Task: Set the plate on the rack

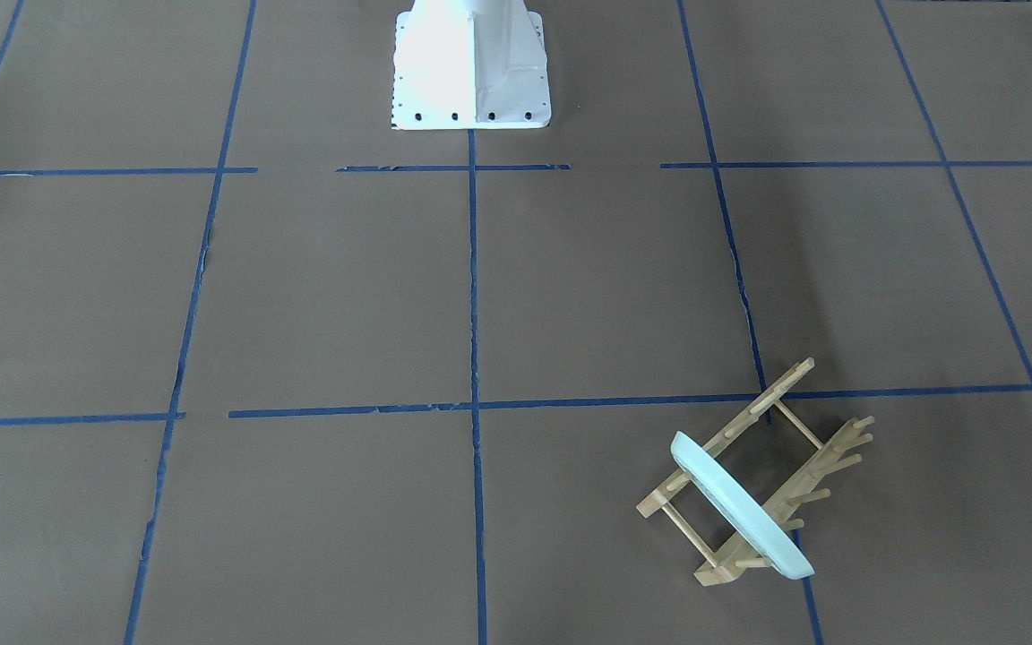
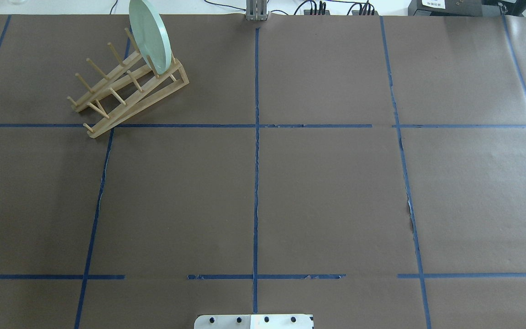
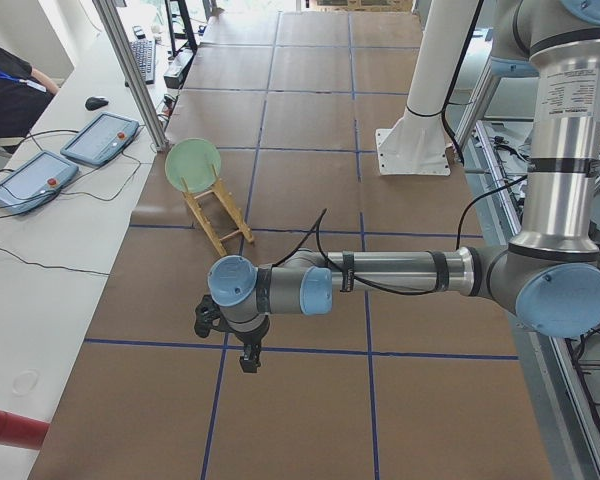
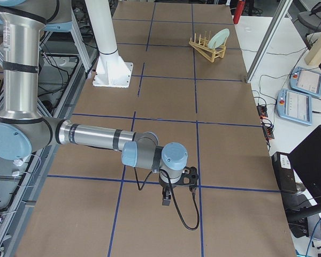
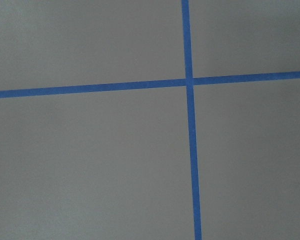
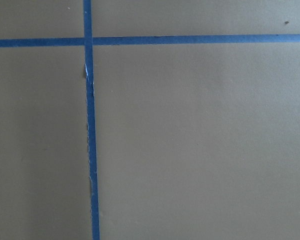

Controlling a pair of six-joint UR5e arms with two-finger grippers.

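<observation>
The pale mint-green plate (image 1: pixel 740 511) stands on edge between the pegs at one end of the light-wood rack (image 1: pixel 718 573). Both also show at the far left in the overhead view, plate (image 2: pixel 149 34) and rack (image 2: pixel 139 106), and in the side views, plate (image 3: pixel 193 165) (image 4: pixel 221 36). My left gripper (image 3: pixel 246 358) hangs over bare table, well away from the rack. My right gripper (image 4: pixel 167 199) hangs over the table's other end. Each shows only in a side view, so I cannot tell whether it is open or shut. The wrist views show only brown table and blue tape.
The white robot base (image 1: pixel 471 81) stands at the table's middle edge. Blue tape lines grid the brown table. A side table with teach pendants (image 3: pixel 100 140) and an aluminium post (image 3: pixel 130 70) lie just beyond the rack. A red cylinder (image 3: pixel 10 425) lies on that side table.
</observation>
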